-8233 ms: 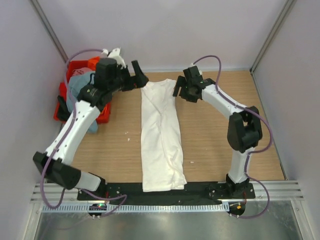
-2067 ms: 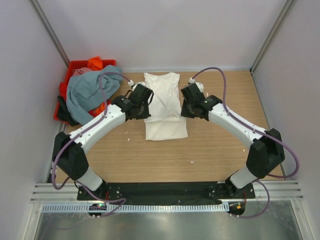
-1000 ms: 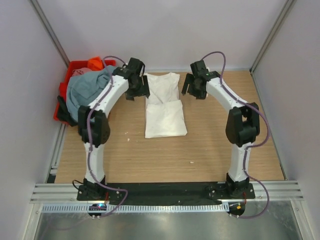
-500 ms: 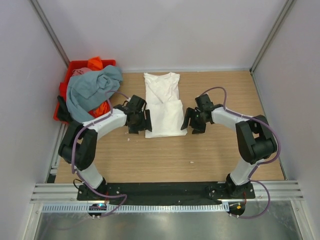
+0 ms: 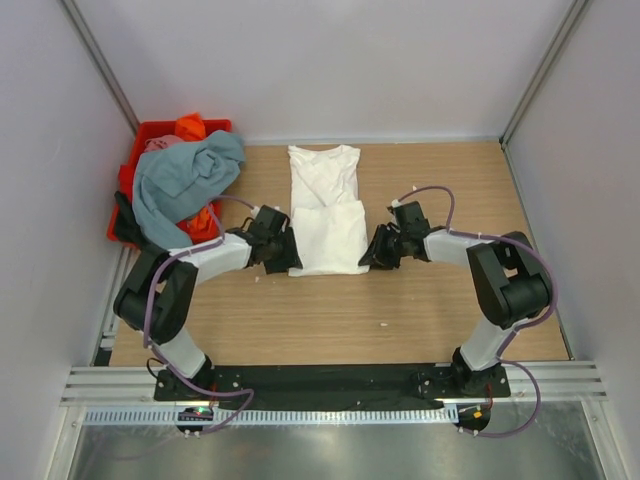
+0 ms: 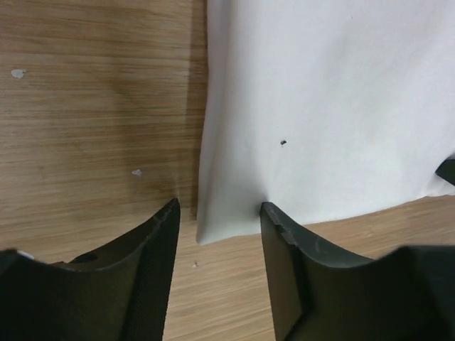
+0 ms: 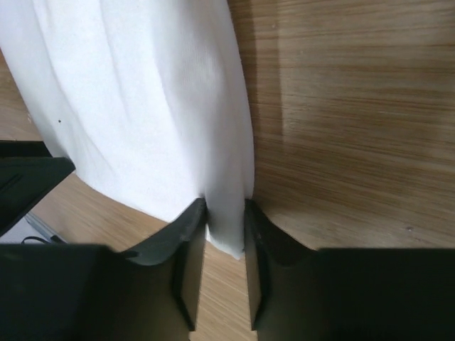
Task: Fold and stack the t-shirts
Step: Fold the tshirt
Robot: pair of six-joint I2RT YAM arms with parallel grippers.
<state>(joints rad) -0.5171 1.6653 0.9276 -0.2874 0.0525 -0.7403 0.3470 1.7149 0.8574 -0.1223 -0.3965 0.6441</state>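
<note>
A white t-shirt (image 5: 325, 210) lies in the middle of the table, its lower half folded up over itself and the collar end toward the far wall. My left gripper (image 5: 284, 254) is low at the near left corner. In the left wrist view the jaws (image 6: 219, 213) stand open astride that corner of the shirt (image 6: 320, 106); the right finger (image 6: 284, 241) touches the cloth and the left one stands apart. My right gripper (image 5: 376, 250) is at the near right corner, and its jaws (image 7: 225, 213) are shut on the shirt's edge (image 7: 142, 106).
A red crate (image 5: 150, 132) stands at the far left. A grey-blue shirt (image 5: 185, 180) is draped over it, with an orange one (image 5: 190, 126) behind. Bare wood lies to the right and in front of the white shirt. Walls close in on three sides.
Both arms swung from beside the shirt's collar end down to its near corners and dropped low. Both pairs of jaws narrowed, and the right pair closed on the cloth.
</note>
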